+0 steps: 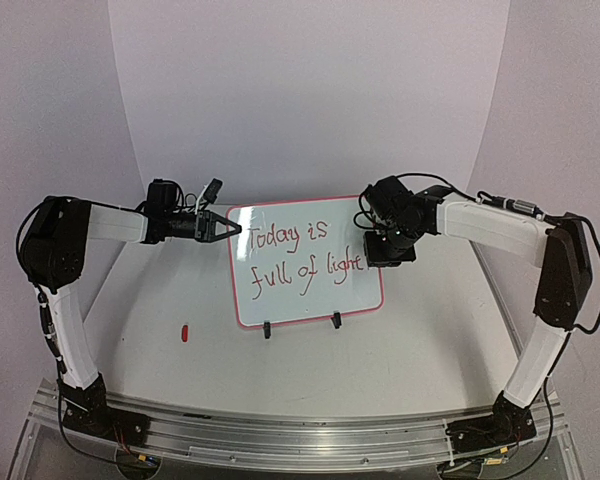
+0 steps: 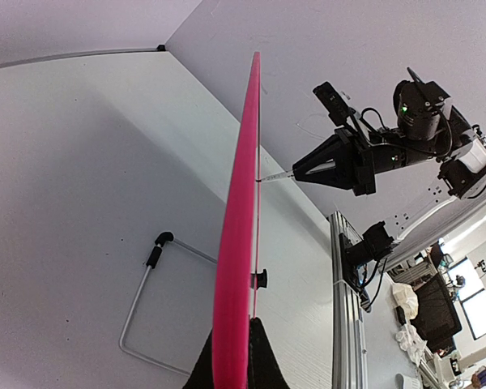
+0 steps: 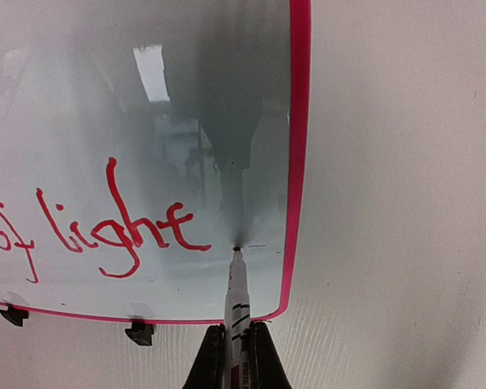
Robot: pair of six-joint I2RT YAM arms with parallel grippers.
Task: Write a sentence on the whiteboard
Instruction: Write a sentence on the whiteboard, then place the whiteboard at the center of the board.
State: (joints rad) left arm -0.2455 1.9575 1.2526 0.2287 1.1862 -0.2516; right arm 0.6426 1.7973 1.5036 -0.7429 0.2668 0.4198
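Note:
The whiteboard [image 1: 280, 300] stands tilted on the table, pink-framed, on two black clip feet [image 1: 267, 331]. The sentence [image 1: 295, 250] in red reads "Today is full of light" over two lines. My left gripper [image 1: 225, 228] is shut on the board's upper left edge; in the left wrist view the pink edge [image 2: 236, 203] runs up from between its fingers [image 2: 267, 356]. My right gripper [image 3: 237, 328] is shut on a white marker [image 3: 236, 296]. Its tip touches the whiteboard [image 3: 186, 97] just right of the word "light" [image 3: 121, 227], near the right frame.
A small red marker cap [image 1: 184, 332] lies on the table left of the board. A bent wire stand [image 2: 142, 300] props the board from behind. The aluminium rail [image 1: 280, 430] with both arm bases runs along the near edge.

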